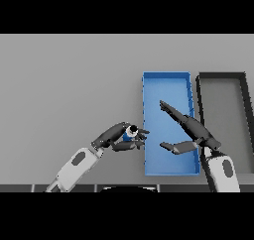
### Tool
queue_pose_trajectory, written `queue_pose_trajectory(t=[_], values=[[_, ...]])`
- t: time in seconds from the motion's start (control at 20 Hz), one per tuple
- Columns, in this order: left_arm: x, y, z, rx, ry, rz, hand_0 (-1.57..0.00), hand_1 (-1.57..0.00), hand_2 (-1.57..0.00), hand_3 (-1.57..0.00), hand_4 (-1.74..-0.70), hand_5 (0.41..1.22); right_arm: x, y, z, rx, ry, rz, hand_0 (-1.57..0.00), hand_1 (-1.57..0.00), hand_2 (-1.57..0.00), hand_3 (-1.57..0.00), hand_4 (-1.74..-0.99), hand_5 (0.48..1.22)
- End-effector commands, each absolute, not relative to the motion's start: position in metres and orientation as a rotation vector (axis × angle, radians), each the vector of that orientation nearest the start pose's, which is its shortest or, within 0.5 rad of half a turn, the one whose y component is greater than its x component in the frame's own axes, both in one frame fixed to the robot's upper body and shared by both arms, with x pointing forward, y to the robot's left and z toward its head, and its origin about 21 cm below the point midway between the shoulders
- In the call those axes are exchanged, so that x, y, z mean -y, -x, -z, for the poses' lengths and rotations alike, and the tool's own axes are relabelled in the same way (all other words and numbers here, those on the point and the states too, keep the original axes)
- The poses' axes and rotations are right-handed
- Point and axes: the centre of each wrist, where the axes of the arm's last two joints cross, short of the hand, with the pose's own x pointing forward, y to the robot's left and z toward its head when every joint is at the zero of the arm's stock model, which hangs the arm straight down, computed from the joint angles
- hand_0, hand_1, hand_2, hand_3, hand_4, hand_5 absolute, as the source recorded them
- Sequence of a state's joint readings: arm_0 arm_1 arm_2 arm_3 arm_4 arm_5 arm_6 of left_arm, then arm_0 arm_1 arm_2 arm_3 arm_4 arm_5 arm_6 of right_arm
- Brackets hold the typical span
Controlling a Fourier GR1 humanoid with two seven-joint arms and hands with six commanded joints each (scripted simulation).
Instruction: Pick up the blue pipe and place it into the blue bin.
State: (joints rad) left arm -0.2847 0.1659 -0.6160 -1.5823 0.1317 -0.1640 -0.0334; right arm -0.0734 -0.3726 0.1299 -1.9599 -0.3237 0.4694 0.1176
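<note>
My left hand (118, 135) reaches in from the lower left and its fingers and thumb are curled round the blue pipe (130, 133), a short blue tube with a white end showing. The pipe sits just left of the blue bin (166, 88), close to its left wall. My right hand (191, 127) hovers over the bin's lower right part, fingers straight and pointing up-left, thumb spread out to the left. Nothing is between its fingers.
A dark grey bin (223, 76) stands directly right of the blue bin, partly cut off by the view's right edge. Grey tabletop spreads to the left and back.
</note>
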Motion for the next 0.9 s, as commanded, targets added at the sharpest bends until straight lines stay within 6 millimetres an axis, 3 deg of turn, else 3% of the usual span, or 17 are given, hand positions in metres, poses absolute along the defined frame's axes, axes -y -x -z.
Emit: queue_pose_trajectory(t=[0.0,0.2,0.35,0.65,0.85], values=[[-0.098,-0.253,-0.048,1.653,0.618,0.81,-1.57,-1.57,-1.57,-1.44,-1.73,1.221,0.24,-0.24,-0.129,1.741,-0.493,-0.762,0.0,0.0,0.0,0.0,-1.305,0.522],[-0.103,-0.257,-0.051,1.67,0.6,0.804,-1.57,-1.57,-1.57,-1.43,-1.73,1.221,0.217,-0.243,-0.16,1.74,-0.569,-0.919,0.0,0.0,0.0,0.0,-1.297,0.526],[-0.099,-0.26,-0.053,1.658,0.617,0.804,-1.57,-1.57,-1.57,-1.44,-1.73,1.221,0.202,-0.256,-0.17,1.731,-0.594,-1.024,0.0,0.0,0.0,0.0,-1.304,0.532],[-0.094,-0.263,-0.052,1.657,0.66,0.808,-1.57,-1.57,-1.57,-1.49,-1.73,1.221,0.158,-0.27,-0.172,1.667,-0.672,-1.154,0.0,0.0,0.0,0.0,-1.241,0.532],[-0.099,-0.262,-0.051,1.647,0.68,0.807,-1.57,-1.57,-1.57,-1.51,-1.73,1.221,0.14,-0.279,-0.172,1.638,-0.693,-1.168,0.0,0.0,0.0,0.0,-1.222,0.512]])
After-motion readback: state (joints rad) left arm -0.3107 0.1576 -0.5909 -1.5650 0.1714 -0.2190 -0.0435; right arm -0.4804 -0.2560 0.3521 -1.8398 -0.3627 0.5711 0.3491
